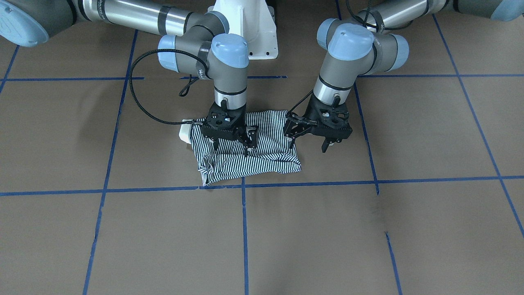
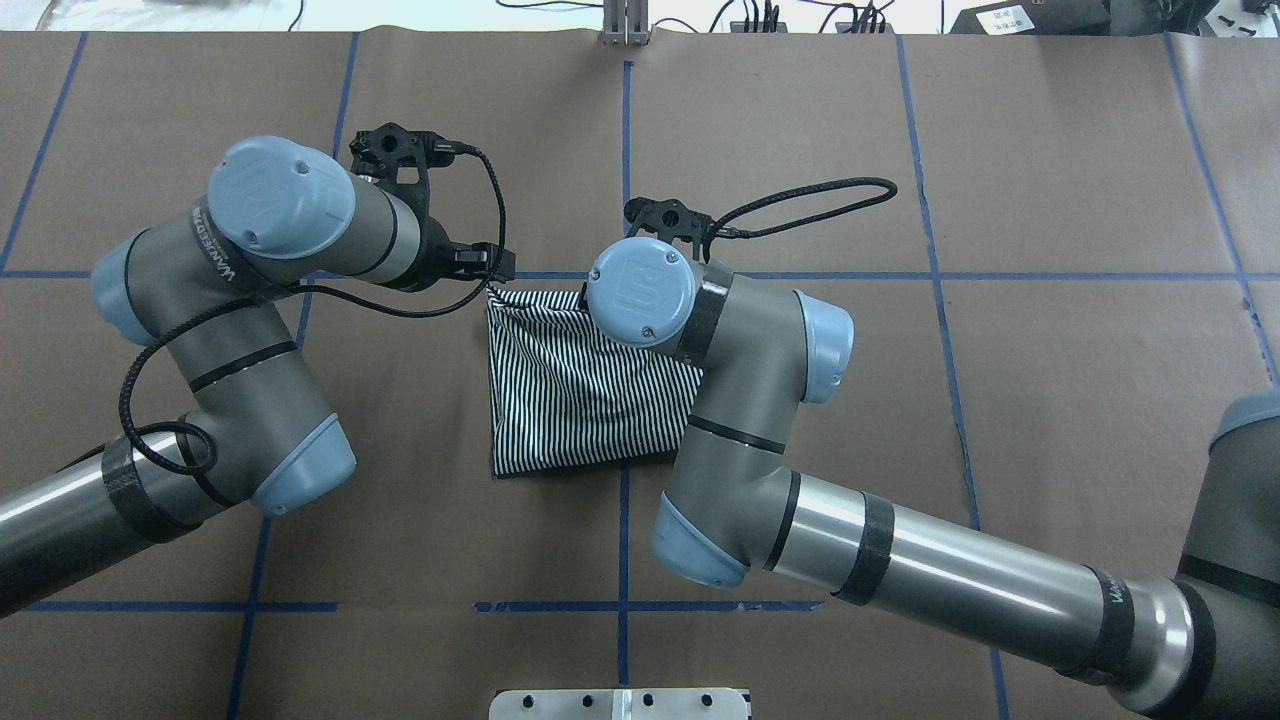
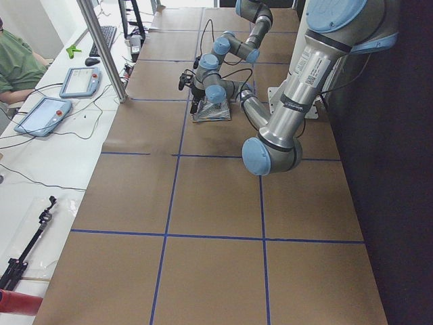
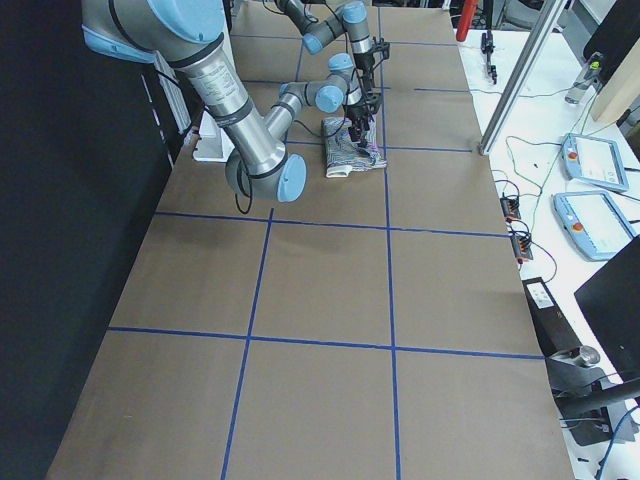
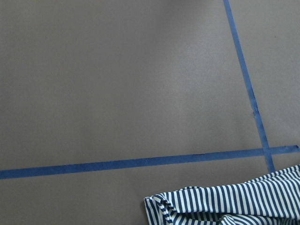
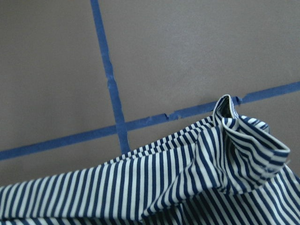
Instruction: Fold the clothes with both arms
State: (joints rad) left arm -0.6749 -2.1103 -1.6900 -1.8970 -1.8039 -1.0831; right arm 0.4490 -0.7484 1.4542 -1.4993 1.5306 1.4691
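We count one polo shirt (image 1: 245,164), two arms and two claws. The shirt has thin navy and white stripes. It lies folded into a small, somewhat wrinkled packet near the middle of the brown tabletop (image 1: 368,237), next to a crossing of the blue tape lines (image 1: 243,229). One line passes under it. Its cream collar (image 1: 185,132) sticks out from the packet on the robot's right side.

The right arm (image 1: 227,65) comes in low across the tabletop, bends at the elbow, and its wrist points down at a slight slant above the shirt. The right claw (image 1: 231,149) hangs low over the striped cloth. Its fingers appear spread and hold nothing. We cannot tell if the tips touch the cloth.

The left arm (image 1: 348,53) is bent in the same way, and its wrist leans a little toward the shirt. The left claw (image 1: 309,146) is just beside the shirt's edge on the robot's left side, above the bare tabletop. Its fingers stand wide apart and are empty.

Between the two arms, at the robot's side of the tabletop, stands one white pedestal (image 1: 245,24).
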